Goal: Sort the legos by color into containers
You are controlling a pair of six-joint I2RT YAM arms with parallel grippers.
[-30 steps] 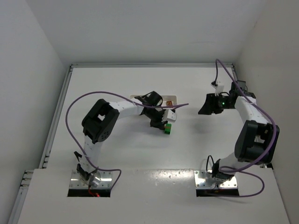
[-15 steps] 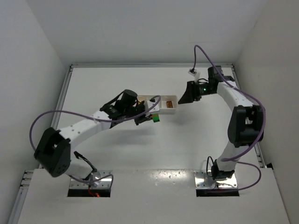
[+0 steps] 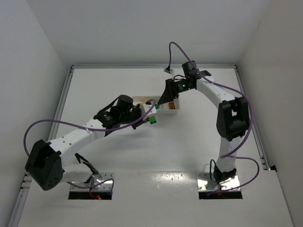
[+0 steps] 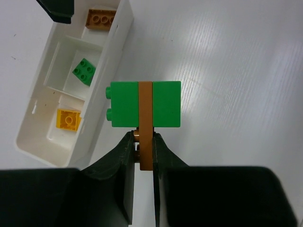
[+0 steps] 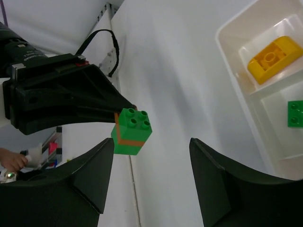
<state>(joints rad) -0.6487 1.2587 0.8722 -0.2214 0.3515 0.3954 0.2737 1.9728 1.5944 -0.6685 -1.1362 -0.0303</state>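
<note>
Within tray compartments [image 4: 116, 45] sit yellow lego [image 4: 69, 118], green lego [image 4: 84, 72], brown lego [image 4: 100, 19].

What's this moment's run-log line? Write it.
left gripper: shut on green-and-brown plastic lego stack, beside long white plastic tray | right gripper: open, facing stack | tray holds: yellow brick, green brick, brown brick

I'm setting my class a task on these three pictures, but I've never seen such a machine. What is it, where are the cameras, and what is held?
Two robot arms are bolted to a white table. One picture looks down from above; the other two come from cameras on each arm's wrist. The left pincer is shut on a stack: two green bricks with a thin brown piece between. The right pincer is open and empty, near a tray. Its three boxes hold a brown brick, a green brick and a yellow brick.
</note>
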